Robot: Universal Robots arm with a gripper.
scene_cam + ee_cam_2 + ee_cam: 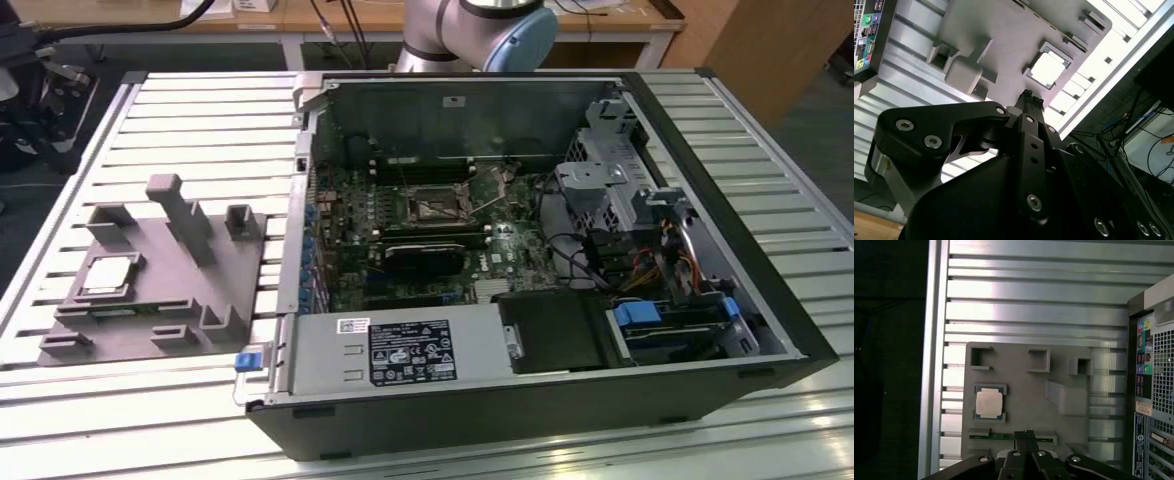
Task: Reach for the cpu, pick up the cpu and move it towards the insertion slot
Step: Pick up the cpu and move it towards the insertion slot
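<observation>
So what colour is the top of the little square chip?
Pale silver; the cpu shows best in the first wrist view.

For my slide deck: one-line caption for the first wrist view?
Shut gripper poised above the grey fixture, the cpu lying in its pocket, not yet grasped.

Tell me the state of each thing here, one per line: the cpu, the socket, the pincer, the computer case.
cpu: lying flat in the grey fixture, not held.
insertion slot: on the board inside the case, cpu not in it.
pincer: shut, empty, apart from the cpu.
computer case: on its side, side panel off.
</observation>
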